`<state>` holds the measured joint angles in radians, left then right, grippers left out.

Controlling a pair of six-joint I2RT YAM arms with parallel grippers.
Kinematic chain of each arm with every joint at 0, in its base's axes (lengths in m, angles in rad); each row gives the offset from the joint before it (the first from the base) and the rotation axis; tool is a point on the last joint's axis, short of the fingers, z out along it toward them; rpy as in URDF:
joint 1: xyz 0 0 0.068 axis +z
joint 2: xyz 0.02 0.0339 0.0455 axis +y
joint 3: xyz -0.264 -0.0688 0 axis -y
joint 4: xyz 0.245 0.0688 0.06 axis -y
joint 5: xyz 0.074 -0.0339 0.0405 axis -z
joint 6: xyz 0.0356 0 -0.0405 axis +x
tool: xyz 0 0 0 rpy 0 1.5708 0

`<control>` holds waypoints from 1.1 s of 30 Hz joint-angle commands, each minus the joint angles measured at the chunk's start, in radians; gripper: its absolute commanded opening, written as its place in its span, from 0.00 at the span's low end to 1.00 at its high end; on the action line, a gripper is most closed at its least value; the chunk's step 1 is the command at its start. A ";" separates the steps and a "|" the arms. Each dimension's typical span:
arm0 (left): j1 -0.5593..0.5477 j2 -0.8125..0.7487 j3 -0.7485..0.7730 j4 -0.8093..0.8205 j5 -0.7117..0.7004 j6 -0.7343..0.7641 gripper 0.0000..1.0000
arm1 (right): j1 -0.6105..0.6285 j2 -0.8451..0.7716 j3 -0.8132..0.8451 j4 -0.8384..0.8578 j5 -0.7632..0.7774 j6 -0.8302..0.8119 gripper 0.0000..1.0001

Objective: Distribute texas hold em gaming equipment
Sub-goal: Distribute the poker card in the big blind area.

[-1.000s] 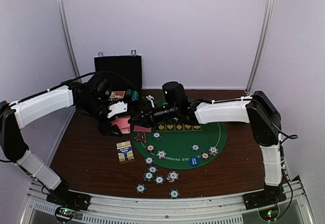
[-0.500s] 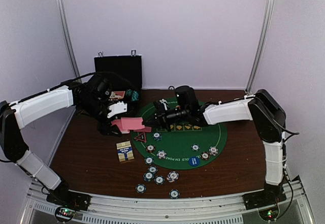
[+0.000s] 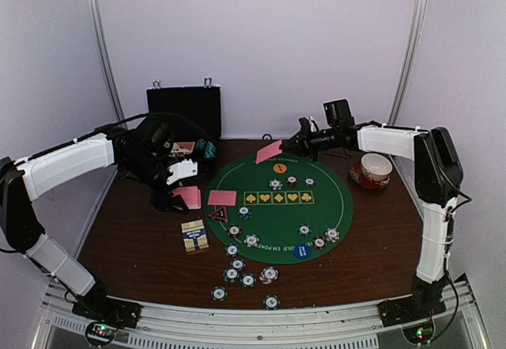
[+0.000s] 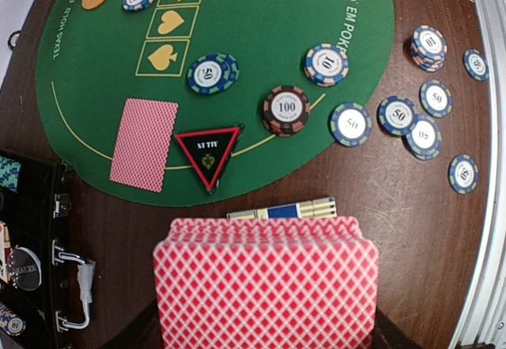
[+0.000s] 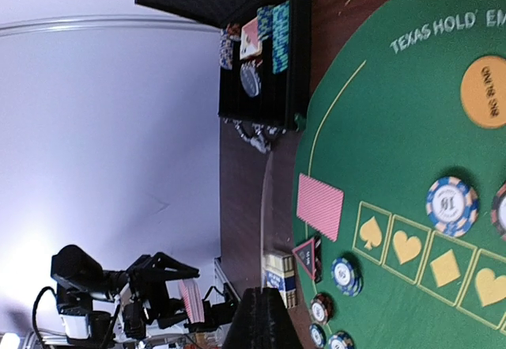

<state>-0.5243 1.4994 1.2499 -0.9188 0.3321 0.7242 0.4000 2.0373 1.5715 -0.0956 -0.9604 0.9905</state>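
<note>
From above, the left gripper (image 3: 180,199) is clenched on the card deck (image 3: 190,195) just off the green mat's (image 3: 332,199) left edge. The right gripper (image 3: 291,145) pinches a single card (image 3: 269,151) above the mat's far rim.

Left wrist: the deck fills the foreground, and a face-down card (image 4: 144,143) lies beside the triangle (image 4: 208,153).

Right wrist: the single card shows edge-on, with the mat to its right.

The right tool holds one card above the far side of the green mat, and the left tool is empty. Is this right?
No. The left tool is not empty: the left wrist view shows it holding a stack of cards. The right tool does hold one card above the far side of the green mat.
</note>
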 commanded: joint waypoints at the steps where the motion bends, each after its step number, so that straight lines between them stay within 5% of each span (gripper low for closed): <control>1: 0.001 -0.003 0.032 0.005 0.018 -0.003 0.33 | -0.040 0.104 0.165 -0.272 0.087 -0.207 0.00; 20: 0.001 0.000 0.043 -0.017 0.039 -0.006 0.32 | -0.088 0.451 0.576 -0.465 0.158 -0.277 0.00; 29: 0.001 -0.008 0.045 -0.021 0.047 -0.011 0.32 | -0.084 0.347 0.580 -0.570 0.295 -0.401 0.60; 33: 0.001 -0.008 0.046 -0.022 0.045 -0.015 0.32 | -0.063 0.240 0.521 -0.581 0.328 -0.468 0.78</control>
<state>-0.5243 1.4998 1.2572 -0.9466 0.3527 0.7231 0.3191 2.4382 2.1338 -0.6483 -0.7002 0.6071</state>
